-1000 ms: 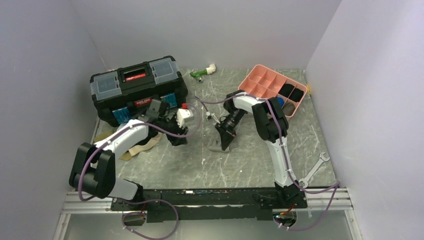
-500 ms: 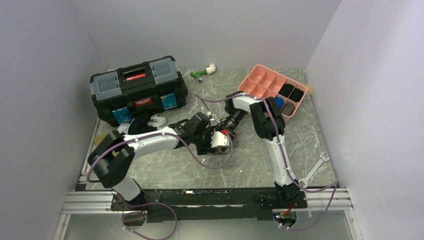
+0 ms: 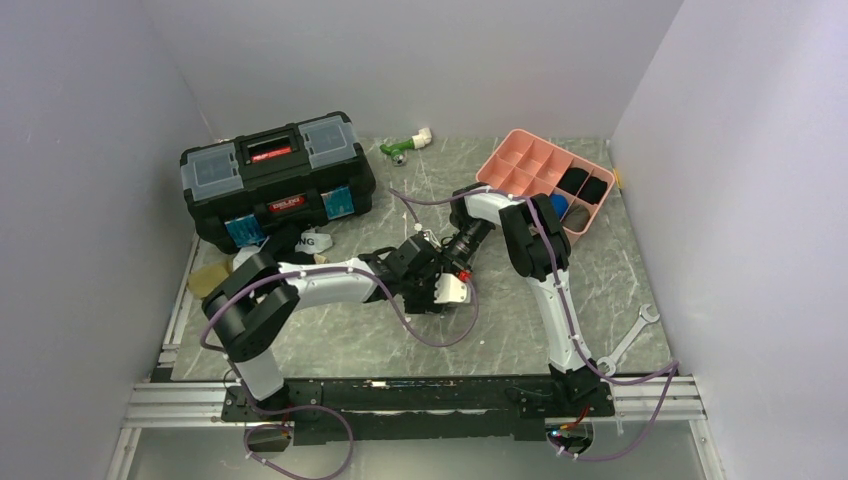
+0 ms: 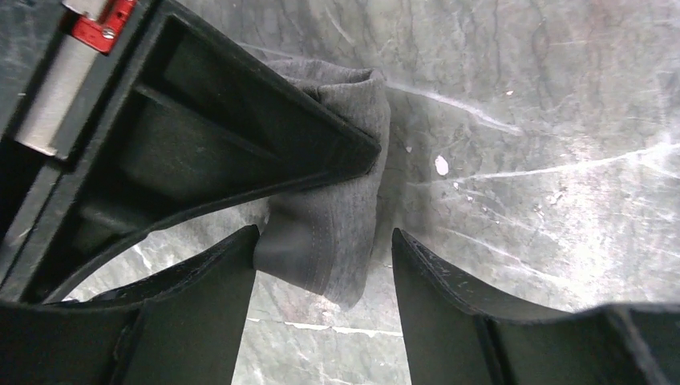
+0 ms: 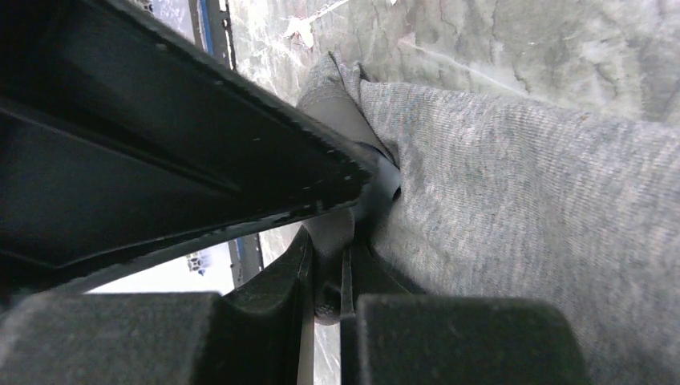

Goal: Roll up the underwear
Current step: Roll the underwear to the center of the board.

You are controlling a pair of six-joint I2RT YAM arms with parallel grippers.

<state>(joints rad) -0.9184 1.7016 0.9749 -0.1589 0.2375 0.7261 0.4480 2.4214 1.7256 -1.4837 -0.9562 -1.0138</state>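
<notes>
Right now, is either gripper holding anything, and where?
Right gripper pinches the grey underwear by its bunched edge; left gripper is open, straddling it.

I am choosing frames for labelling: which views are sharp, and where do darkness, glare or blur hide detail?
Top external view: even soft light, sharp, things small. Left wrist view: the grey underwear in focus, the left gripper's fingers almost featureless black. Right wrist view: cloth weave sharp, the right gripper's fingers dark and blurred, a lower-left patch overexposed.
</notes>
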